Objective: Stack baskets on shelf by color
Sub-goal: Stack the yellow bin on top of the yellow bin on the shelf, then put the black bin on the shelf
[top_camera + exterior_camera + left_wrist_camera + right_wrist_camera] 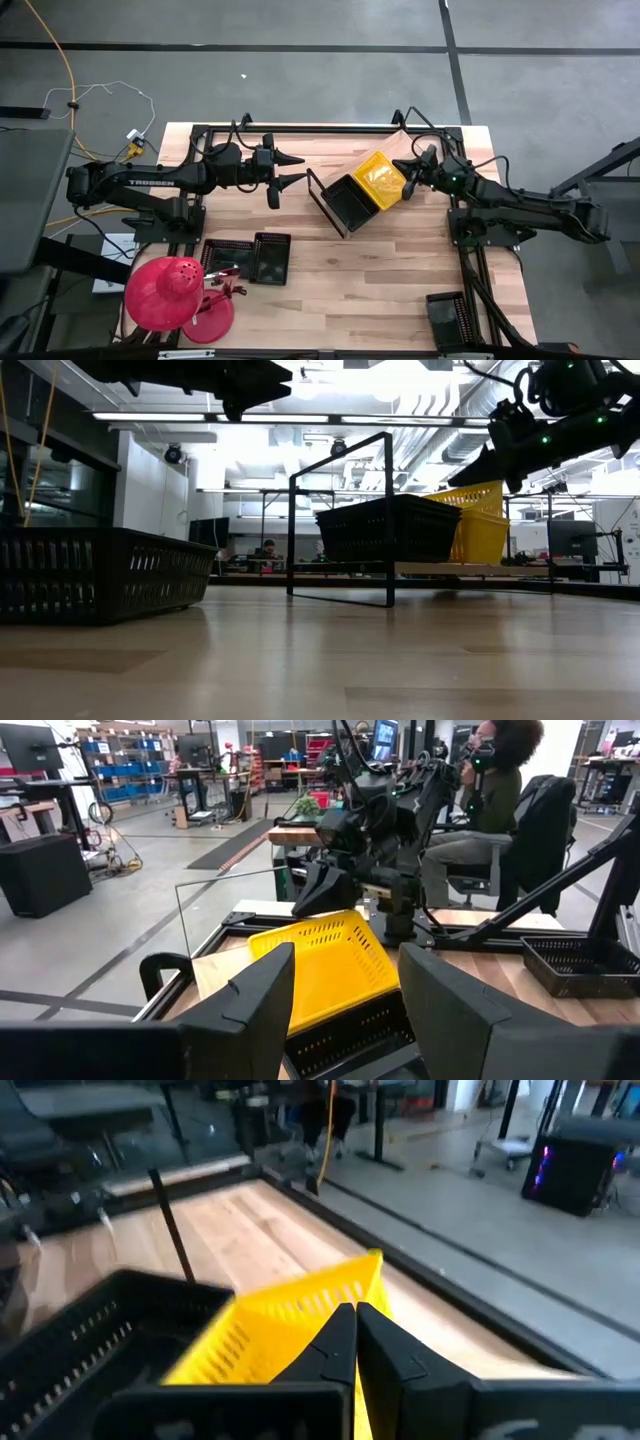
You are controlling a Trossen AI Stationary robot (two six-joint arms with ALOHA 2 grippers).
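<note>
A yellow basket and a black basket sit side by side on the slanted wooden shelf in its thin black frame at mid-table. My right gripper is shut at the yellow basket's right-hand wall. My left gripper hangs open and level to the left of the shelf, holding nothing. Two more black baskets rest bottom-down on the table near its front left. My right gripper pinches the yellow basket's upper rim between its two fingers, on the wall nearest the table's right edge. The fingers come from the right, slanting slightly down, and lie across the rim. The basket sits tilted on the shelf against the black one.
A red dome stands at the front left corner. Another black basket lies on the table's front right. A person sits behind the right arm. Bare wood lies between the shelf and the near edge.
</note>
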